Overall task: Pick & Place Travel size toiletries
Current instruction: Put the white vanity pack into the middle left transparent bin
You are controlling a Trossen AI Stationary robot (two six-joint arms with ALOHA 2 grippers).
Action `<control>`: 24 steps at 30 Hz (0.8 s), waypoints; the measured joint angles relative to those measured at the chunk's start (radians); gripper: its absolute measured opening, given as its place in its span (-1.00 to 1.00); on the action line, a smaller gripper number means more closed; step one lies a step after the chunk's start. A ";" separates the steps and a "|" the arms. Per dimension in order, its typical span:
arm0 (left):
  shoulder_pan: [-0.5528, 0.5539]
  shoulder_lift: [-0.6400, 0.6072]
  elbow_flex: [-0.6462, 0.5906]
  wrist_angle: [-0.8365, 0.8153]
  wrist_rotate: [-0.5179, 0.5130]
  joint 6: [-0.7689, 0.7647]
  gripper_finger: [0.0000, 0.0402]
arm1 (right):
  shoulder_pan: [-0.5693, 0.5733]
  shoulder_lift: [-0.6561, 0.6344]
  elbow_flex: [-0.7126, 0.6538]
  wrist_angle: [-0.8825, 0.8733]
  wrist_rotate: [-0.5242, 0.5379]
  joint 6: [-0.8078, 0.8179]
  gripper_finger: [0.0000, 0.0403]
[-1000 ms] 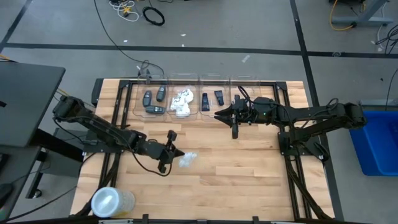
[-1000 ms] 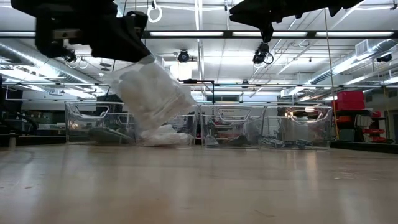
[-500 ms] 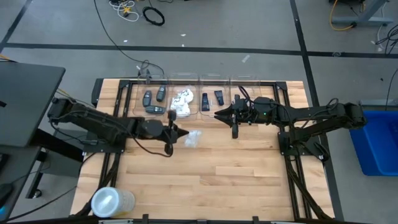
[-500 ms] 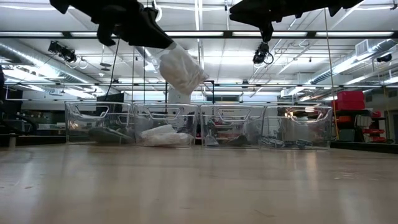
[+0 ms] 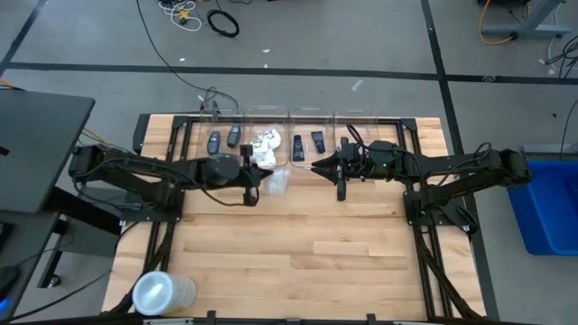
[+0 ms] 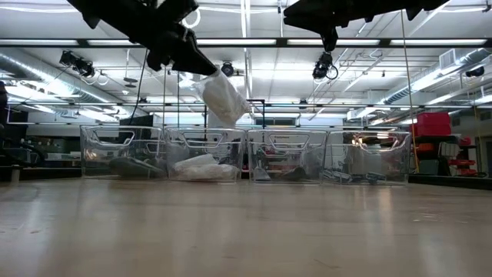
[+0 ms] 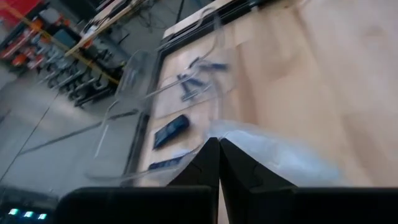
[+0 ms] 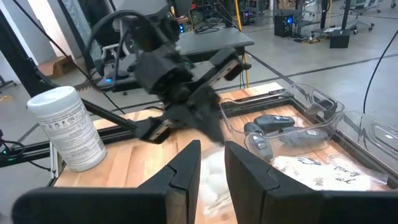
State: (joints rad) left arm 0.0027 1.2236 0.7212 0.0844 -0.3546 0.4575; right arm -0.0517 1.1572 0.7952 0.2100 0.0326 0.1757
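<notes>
My left gripper (image 5: 259,180) is shut on a white crinkly packet (image 5: 278,181), high above the table just on the near side of the clear bins. In the low view the packet (image 6: 223,96) hangs under that gripper (image 6: 201,71). Along the far edge, one bin holds dark grey oval cases (image 5: 222,144), the one beside it more white packets (image 5: 264,146), a third small black tubes (image 5: 307,142). Thin blue razors (image 7: 198,78) lie in another bin. My right gripper (image 5: 314,165) waits mostly shut and holds nothing, raised beside the tube bin. My left gripper pinches the packet between its two fingers at one end (image 7: 231,135), right at the fingertips (image 7: 210,155). The fingers slant down toward the right. The packet is lifted clear and hangs tilted below and beyond them (image 6: 227,104).
A large translucent round container (image 5: 163,293) stands at the near left corner, also seen in the right wrist view (image 8: 68,127). The clear bins (image 6: 288,154) line the far edge. Bare wooden tabletop (image 5: 316,244) fills the middle and near side.
My left gripper has carried the packet up and toward the far edge, from the middle of the table to just before the bins, staying shut on it. The packet, at first low over the table, now hangs well above the bin rims.
</notes>
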 joint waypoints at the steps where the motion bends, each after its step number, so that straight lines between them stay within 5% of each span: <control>1: 0.016 0.000 0.000 0.000 0.000 0.002 -0.97 | 0.000 0.000 0.000 0.000 0.000 0.000 -0.60; 24: 0.324 0.001 0.000 0.004 0.064 0.020 -0.98 | 0.000 0.000 0.000 -0.004 0.001 -0.034 -0.61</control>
State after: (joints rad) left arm 0.3268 1.2247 0.7212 0.0887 -0.2901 0.4779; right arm -0.0517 1.1571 0.7952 0.2058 0.0332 0.1412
